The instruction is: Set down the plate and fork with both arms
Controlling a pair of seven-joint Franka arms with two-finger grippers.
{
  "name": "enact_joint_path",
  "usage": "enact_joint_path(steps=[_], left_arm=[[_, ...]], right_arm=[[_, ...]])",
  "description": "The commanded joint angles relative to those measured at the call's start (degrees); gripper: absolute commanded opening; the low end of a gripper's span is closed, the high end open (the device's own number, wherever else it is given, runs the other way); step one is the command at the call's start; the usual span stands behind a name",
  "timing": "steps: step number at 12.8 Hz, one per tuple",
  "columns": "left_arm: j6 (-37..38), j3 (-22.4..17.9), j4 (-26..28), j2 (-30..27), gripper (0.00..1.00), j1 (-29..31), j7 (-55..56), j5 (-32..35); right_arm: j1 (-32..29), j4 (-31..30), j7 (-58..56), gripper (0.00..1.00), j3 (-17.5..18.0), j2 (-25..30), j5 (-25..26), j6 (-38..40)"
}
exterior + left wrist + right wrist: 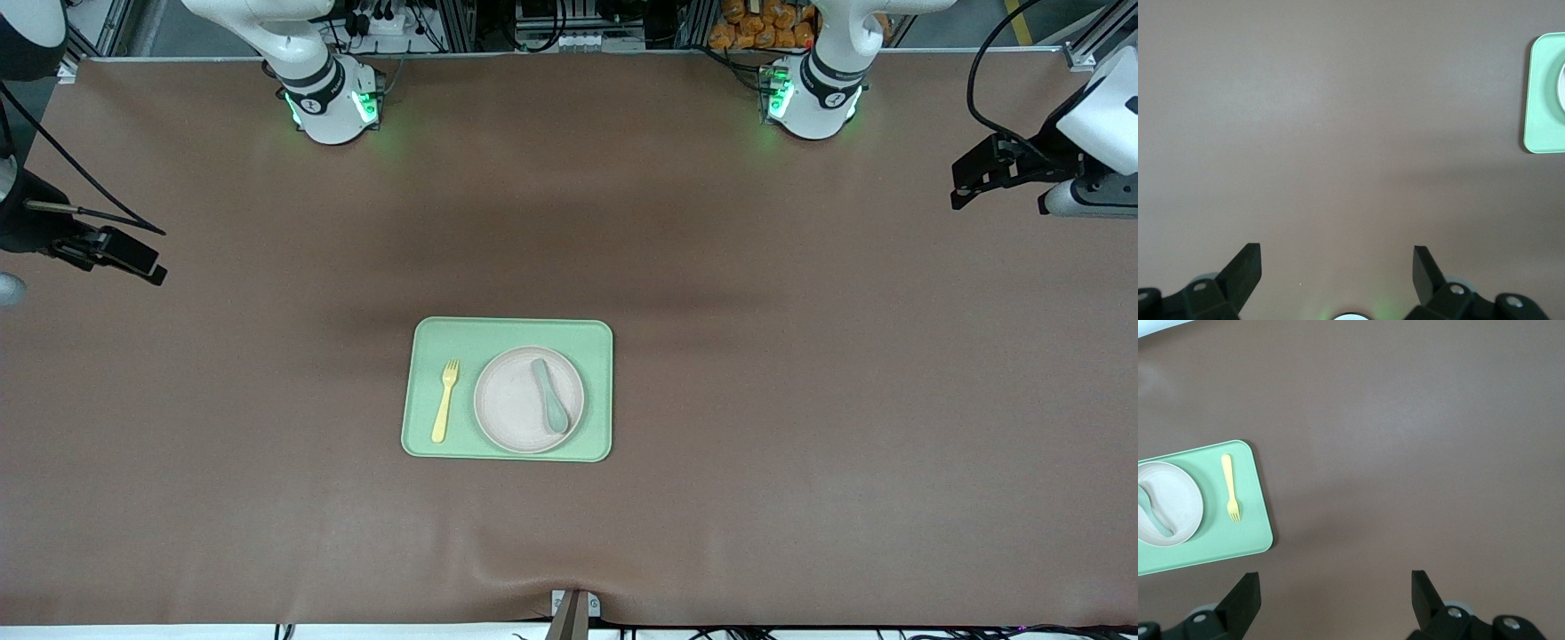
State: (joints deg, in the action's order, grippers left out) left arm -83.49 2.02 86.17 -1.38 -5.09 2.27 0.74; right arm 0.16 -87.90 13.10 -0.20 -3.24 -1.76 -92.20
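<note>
Both pairs of jaws are standing wide apart with nothing between them, as the wrist views show.

In the front view, the light-green tray [597,333] is lying on the brown table [800,400], a little nearer the camera than the table's middle. The plate [511,404] is sitting on the tray, toward the left arm's end of it. A teal-green spoon [550,406] is resting in the plate, its handle pointing toward 12 o'clock and its bowl toward 6 o'clock. The fork [444,401] is lying flat on the tray just beside the plate, toward the right arm's end, not touching it, its tines pointing to 12 o'clock. The right gripper [133,258] is hanging over the table at its own arm's end, at about 9 o'clock from the tray and well apart from it. The left gripper [978,178] is hanging over its own arm's end of the table, at about 2 o'clock from the tray. The left arm is waiting; the right arm is moving slowly.

In the left wrist view, the left gripper [1337,263] is showing two black fingers [1245,267] spread over bare table, and only a corner of the tray [1541,100] is showing at the edge.

In the right wrist view, the right gripper [1336,587] is likewise spread over bare table. The tray [1251,513] is carrying the fork [1230,487] and the plate [1181,497], with the spoon [1155,517] lying in the plate.
</note>
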Motion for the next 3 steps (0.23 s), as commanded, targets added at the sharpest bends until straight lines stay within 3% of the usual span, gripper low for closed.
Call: enact_joint_path(steps=[1, 3], left_arm=[[0.9, -0.6, -0.7, -0.1, 1.0, -0.6, -0.7, 0.1], [0.9, -0.6, -0.7, 0.1, 1.0, -0.7, -0.7, 0.1]], right_arm=[[-1.1, 2.9, -0.6, 1.0, 0.6, -1.7, 0.4, 1.5], [-1.5, 3.3, -1.5, 1.0, 0.6, -1.7, 0.0, 1.5]])
